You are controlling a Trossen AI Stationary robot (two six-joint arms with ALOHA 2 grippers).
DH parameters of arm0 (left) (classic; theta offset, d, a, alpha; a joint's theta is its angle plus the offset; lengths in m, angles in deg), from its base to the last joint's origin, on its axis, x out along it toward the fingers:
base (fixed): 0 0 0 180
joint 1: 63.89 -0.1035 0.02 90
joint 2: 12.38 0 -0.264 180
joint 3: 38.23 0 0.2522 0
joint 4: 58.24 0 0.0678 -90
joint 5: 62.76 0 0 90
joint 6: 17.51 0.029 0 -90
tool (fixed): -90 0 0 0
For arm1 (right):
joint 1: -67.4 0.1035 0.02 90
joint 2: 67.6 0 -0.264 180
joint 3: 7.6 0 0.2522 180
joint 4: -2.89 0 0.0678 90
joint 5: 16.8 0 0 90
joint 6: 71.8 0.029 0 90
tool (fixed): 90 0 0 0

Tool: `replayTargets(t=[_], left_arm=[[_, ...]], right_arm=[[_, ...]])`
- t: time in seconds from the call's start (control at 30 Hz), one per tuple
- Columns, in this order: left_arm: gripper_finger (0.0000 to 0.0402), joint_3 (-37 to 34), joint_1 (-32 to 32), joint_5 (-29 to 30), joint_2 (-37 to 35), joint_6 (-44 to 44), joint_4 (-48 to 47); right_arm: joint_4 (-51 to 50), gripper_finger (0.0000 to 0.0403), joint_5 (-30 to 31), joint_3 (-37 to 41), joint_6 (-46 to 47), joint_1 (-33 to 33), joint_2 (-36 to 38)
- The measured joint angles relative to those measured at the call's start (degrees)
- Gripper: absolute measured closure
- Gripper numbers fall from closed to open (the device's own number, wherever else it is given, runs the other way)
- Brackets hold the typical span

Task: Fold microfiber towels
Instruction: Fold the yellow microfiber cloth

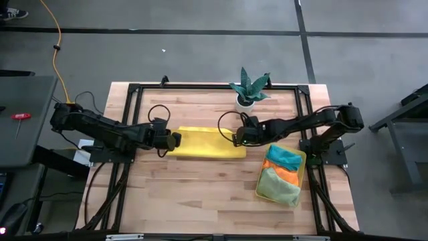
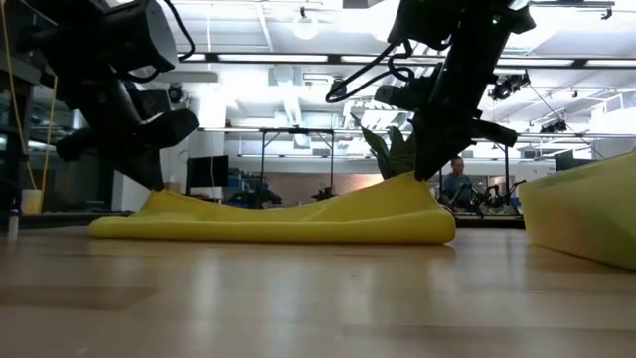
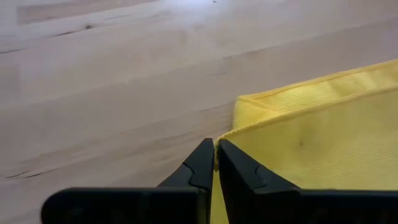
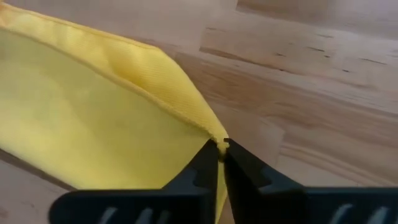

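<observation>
A yellow microfiber towel (image 1: 204, 142) lies folded in a flat strip at the middle of the table (image 1: 200, 194), its underside resting on the wood. My left gripper (image 1: 175, 140) is shut on its left end and my right gripper (image 1: 235, 137) is shut on its right end. Seen from the low view, both ends of the towel (image 2: 298, 224) rise a little toward the fingers while the middle sags onto the table. My left gripper pinches the hemmed edge at the towel's left end (image 3: 225, 133) between its two fingers, right beside a corner. The fingers slant down from the table's left side. That end stands slightly raised; the rest lies on the table, and a lower layer (image 3: 255, 104) shows beyond. My right gripper pinches the towel's right corner (image 4: 214, 138) between its two fingertips, coming down at a slant from the table's right side. The corner is raised into a small peak (image 2: 415, 184). The cloth slopes away from it, slack, onto the table.
A translucent yellow tray (image 1: 302, 159) at the right near side holds teal, orange and pale green towels. A spiky green plant in a white pot (image 1: 249, 90) stands at the far edge behind my right gripper. Bare wood lies in front of the towel.
</observation>
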Motion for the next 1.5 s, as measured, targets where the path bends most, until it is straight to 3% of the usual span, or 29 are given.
replayTargets(t=[0.37,0.5,0.67,0.77,1.03,1.3,1.5], left_arm=[[0.0317,0.0,-2.9,0.5,0.0,6.5,-0.9],[0.0284,0.0,-5.5,-0.5,-0.1,10.2,-0.9],[0.0246,0.3,-8.6,-4.8,-0.1,15.9,-1.4],[0.0227,1.2,-9.5,-8.8,-0.8,19.6,-1.4],[0.0209,1.7,-5.2,-19.5,-4.8,27.5,4.6],[0.0212,-1.3,4.1,-18.5,-5.4,26.9,15.8],[0.0213,-2.8,6.6,-18.4,-5.4,25.4,18.7]], right_arm=[[-1.1,0.0236,2.1,0.0,-1.5,-2.7,0.0],[-1.1,0.0208,2.1,0.0,-1.8,-3.3,0.0],[-1.0,0.0203,-0.3,0.0,-4.5,-3.5,0.0],[-1.1,0.0203,-6.2,0.0,-6.6,-3.5,0.0],[-1.4,0.0203,-16.0,0.0,-7.7,-3.4,-0.7],[0.5,0.0203,-19.8,0.0,-8.1,-3.4,-4.7],[1.4,0.0203,-18.3,0.0,-8.0,-3.5,-5.0]])
